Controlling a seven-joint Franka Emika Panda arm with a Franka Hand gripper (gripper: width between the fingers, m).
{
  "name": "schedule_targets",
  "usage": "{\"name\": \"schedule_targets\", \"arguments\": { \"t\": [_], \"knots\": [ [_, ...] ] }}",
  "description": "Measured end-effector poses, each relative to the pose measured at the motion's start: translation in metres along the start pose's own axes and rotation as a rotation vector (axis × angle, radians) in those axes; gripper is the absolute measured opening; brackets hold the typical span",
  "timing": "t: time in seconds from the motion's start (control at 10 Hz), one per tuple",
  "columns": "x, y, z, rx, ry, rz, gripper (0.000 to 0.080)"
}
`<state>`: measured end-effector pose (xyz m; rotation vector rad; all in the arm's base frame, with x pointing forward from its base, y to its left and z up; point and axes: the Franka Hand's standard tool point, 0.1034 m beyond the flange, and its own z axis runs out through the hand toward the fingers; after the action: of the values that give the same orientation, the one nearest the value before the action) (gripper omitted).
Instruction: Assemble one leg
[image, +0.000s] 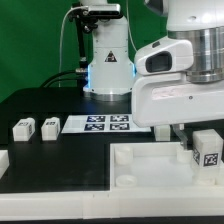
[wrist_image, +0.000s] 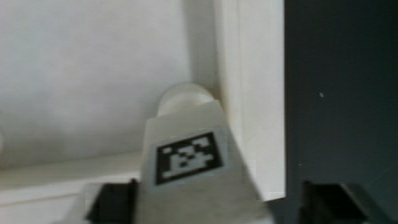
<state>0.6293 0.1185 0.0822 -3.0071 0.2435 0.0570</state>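
The leg (wrist_image: 187, 150), a white post with a square marker tag, stands lengthwise between my gripper's two dark fingers. My gripper (wrist_image: 222, 205) is open around it. The leg's rounded end points at a corner of the large white slab (wrist_image: 80, 70), right beside the slab's raised rim (wrist_image: 240, 60). In the exterior view the same leg (image: 207, 150) is upright under my gripper (image: 196, 134) at the slab's (image: 150, 165) corner on the exterior view's right. I cannot tell whether the leg's end touches the slab.
Two loose legs (image: 22, 128) (image: 49, 124) lie on the black table at the exterior view's left. The marker board (image: 108, 123) lies behind the slab. A white part (image: 3, 158) shows at the left edge. A white stand (image: 105, 60) is at the back.
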Motion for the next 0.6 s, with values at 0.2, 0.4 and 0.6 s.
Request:
{"name": "schedule_targets", "arguments": {
  "t": [0.2, 0.4, 0.6],
  "knots": [
    [0.0009, 0.0036, 0.0001, -0.003, 0.001, 0.204, 0.0303],
    [0.0011, 0.0054, 0.0011, 0.009, 0.001, 0.443, 0.0302],
    [-0.0006, 0.0044, 0.003, 0.018, 0.0, 0.746, 0.0299]
  ]
}}
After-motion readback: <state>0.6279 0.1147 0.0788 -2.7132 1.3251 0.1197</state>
